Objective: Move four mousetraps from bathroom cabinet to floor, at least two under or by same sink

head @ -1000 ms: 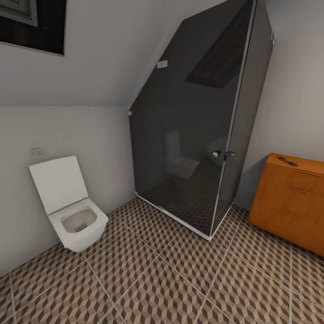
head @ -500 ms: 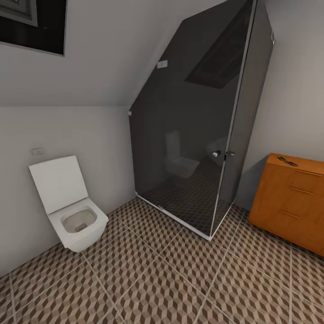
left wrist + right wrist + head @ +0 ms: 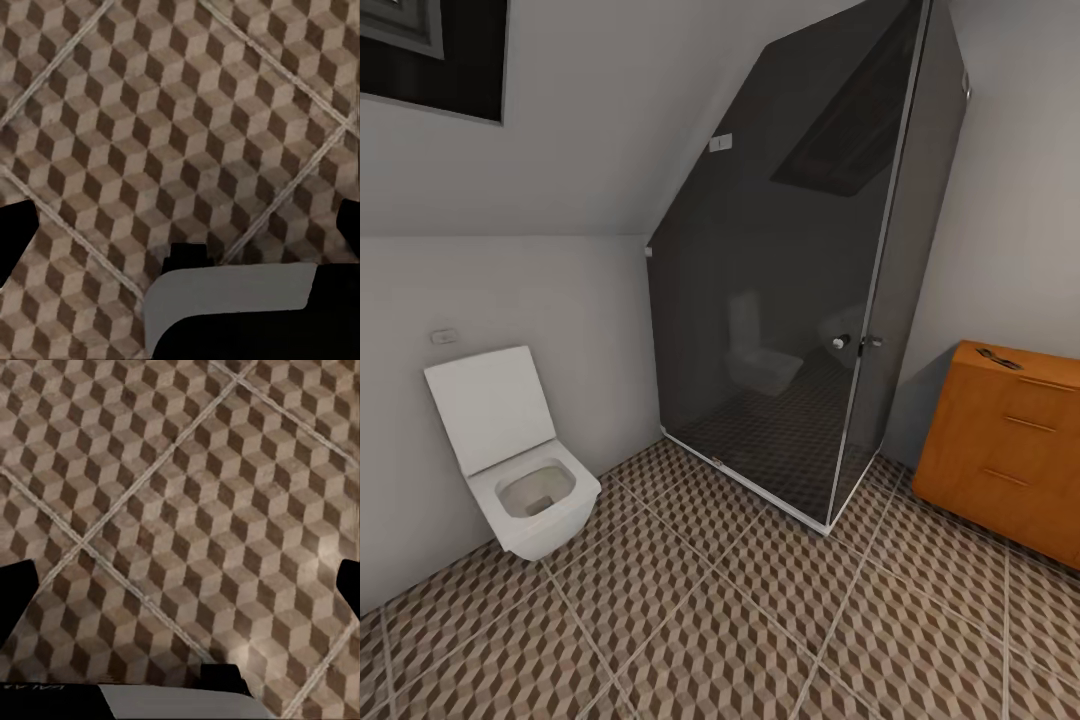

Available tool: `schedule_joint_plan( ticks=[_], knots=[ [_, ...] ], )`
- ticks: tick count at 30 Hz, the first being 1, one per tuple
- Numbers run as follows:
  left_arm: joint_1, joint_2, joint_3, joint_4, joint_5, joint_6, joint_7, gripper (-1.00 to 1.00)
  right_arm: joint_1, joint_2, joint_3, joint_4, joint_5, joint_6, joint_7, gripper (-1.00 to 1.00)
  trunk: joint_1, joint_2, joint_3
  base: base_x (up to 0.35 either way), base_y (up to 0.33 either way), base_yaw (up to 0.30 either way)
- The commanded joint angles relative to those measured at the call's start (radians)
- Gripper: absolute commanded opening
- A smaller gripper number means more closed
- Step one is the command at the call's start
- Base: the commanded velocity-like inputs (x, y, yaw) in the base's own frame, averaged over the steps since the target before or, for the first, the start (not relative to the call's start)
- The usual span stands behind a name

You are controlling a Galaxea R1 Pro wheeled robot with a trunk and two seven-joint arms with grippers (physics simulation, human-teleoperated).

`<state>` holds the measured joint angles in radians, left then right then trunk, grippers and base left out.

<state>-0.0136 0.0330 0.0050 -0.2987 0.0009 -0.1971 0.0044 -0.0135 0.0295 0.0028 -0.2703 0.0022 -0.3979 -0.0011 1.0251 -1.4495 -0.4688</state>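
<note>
Cabinet (image 3: 1010,450) at 3 o'clock beside shower enclosure (image 3: 810,300), dark mousetrap-like item (image 3: 997,356) on top. Toilet (image 3: 520,460) at 9. Both end effectors spread wide, empty, over bathroom floor (image 3: 710,630).

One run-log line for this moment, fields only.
cabinet: right of view, drawers shut | small dark item on top, unclear | bathroom floor: no traps seen | left tool: open | right tool: open

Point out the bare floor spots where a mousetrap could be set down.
The widest open floor runs between toilet, shower and cabinet. The strip between shower and cabinet is tighter. Both wrist views show bare tile.
</note>
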Motion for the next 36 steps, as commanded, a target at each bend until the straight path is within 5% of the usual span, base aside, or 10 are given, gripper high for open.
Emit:
schedule_joint_plan(
  ticks=[1, 12, 21, 27, 36],
  knots=[
    [0.0, 0.0, 0.001, -0.023, 0.0, -0.004, 0.001, 1.0, 0.0, 0.0, 0.0, -0.022, 0.0, -0.004, -0.001, 1.0, 0.0, -0.001, -0.001, 0.0, 0.0, 0.0],
    [0.0, 0.004, 0.001, -0.332, 0.0, 0.052, 0.002, 1.0, 0.0, 0.001, 0.001, -0.28, 0.007, 0.015, -0.003, 1.0, 0.0, -0.001, -0.001, 0.0, 0.0, 0.0],
    [-0.002, 0.008, 0.002, -0.476, -0.002, 0.065, 0.002, 1.0, -0.018, 0.0, 0.0, -0.326, 0.03, 0.024, -0.008, 1.0, 0.0, -0.001, -0.001, 0.0, 0.0, 0.0],
    [-0.002, 0.008, 0.002, -0.59, -0.001, 0.084, 0.0, 1.0, -0.053, 0.0, 0.0, -0.39, 0.075, 0.102, -0.043, 1.0, 0.0, -0.001, -0.001, 0.0, 0.0, 0.0],
    [-0.003, 0.008, 0.001, -0.681, -0.004, 0.11, -0.002, 1.0, -0.061, 0.0, 0.0, -0.544, 0.083, 0.217, -0.078, 1.0, 0.0, -0.001, -0.001, 0.0, 0.0, 0.0]
  ],
)
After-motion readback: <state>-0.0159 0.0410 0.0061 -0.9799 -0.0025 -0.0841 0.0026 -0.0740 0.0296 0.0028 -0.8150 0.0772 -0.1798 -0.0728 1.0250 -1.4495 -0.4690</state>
